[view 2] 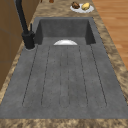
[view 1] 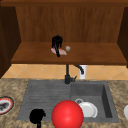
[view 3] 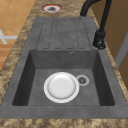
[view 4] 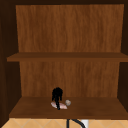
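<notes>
On the lower cabinet shelf (view 1: pixel 95 53) lies a flat pink thing (view 1: pixel 62 52) with a small grey ball (view 1: pixel 67 48) just to its right. My right hand (view 1: pixel 57 43) hangs over the pink thing, fingers straight down and touching it; the upper view shows the right hand (view 4: pixel 57 94), the pink thing (view 4: pixel 62 105) and the ball (view 4: pixel 67 102) likewise. My left hand (view 1: pixel 37 116) floats low at the sink's front left, fingers relaxed, holding nothing. Beside it, a big red ball (view 1: pixel 67 114) sits in front of the sink.
A white plate (view 3: pixel 61 87) lies in the sink basin (view 3: pixel 100 82) beside the drain. The black faucet (view 1: pixel 67 75) stands at the back, a white strip on the wall behind it. A red-rimmed plate (view 3: pixel 51 8) sits left on the counter, a plate with food (view 2: pixel 81 6) right.
</notes>
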Robot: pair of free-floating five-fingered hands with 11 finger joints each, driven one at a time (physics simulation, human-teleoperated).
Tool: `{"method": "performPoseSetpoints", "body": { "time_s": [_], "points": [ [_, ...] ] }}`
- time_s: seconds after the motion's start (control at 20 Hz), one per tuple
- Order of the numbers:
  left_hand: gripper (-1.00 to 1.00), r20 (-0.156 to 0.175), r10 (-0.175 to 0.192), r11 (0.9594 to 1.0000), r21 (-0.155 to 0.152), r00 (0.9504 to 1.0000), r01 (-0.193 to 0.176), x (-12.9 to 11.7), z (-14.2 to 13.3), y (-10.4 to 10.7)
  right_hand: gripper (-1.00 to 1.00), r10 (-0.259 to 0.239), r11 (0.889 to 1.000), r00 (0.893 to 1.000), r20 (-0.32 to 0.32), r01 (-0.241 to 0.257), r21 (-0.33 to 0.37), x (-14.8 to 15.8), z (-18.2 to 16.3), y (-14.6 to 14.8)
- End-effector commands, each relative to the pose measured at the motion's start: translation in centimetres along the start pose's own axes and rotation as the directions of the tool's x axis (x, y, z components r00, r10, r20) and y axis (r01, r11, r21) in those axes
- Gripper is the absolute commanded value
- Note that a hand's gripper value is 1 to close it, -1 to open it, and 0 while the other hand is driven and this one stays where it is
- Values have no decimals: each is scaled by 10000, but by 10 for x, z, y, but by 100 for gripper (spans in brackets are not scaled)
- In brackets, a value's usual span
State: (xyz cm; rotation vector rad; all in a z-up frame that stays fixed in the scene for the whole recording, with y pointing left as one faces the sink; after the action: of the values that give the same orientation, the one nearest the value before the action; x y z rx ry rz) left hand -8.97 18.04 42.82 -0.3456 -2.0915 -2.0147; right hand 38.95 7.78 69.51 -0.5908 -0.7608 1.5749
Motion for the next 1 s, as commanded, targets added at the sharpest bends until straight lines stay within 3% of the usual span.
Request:
{"method": "performPoseSetpoints", "body": {
  "time_s": [0.0, 0.95],
  "points": [
    [0, 0, 0, 10000, 0, 10000, 0, 0, 0, 0, -100, 92, 10000, 9999, -116, -93, -34, -2, -19, -3],
    [0, 0, 0, 10000, 0, 10000, 0, 0, 0, 0, -100, 68, 10000, 10000, -49, -68, -67, -11, -83, -6]
  ]
}}
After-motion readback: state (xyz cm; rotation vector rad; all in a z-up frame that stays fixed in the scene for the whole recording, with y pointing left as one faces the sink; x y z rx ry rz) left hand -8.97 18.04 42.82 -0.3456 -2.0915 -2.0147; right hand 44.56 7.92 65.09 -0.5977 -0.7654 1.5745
